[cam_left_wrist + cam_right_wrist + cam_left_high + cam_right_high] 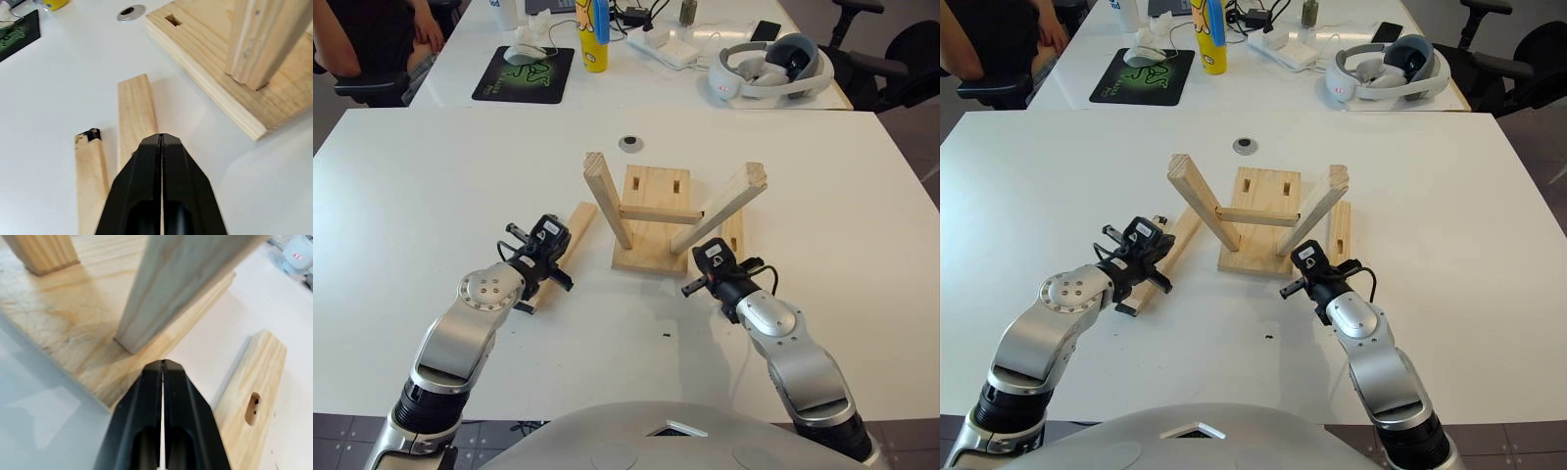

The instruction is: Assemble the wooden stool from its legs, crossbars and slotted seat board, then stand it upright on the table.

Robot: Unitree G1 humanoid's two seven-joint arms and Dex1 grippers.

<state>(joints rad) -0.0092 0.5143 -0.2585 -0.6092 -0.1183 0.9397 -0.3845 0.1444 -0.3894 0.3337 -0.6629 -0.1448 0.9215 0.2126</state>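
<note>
left tool (160, 139) together, over loose leg (136, 112) | right tool (162, 364) together, empty, beside seat board (63, 333)

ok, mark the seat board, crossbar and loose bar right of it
seat board (654, 186), left eye view, bare face between slots
crossbar (661, 213), left eye view, mid-span
loose bar (1340, 233), right eye view, middle

One seat (656, 188), two legs (607, 201), crossbar (661, 213), three loose pieces (732, 235)

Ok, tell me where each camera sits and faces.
Left eye: on the head, looking down over both arms at the seat board.
Right eye: beside it, same scene.
Left wrist: behind the left gripper, facing loose wooden pieces.
Right wrist: behind the right gripper, facing a fitted leg; both wrist views share the seat board.
</note>
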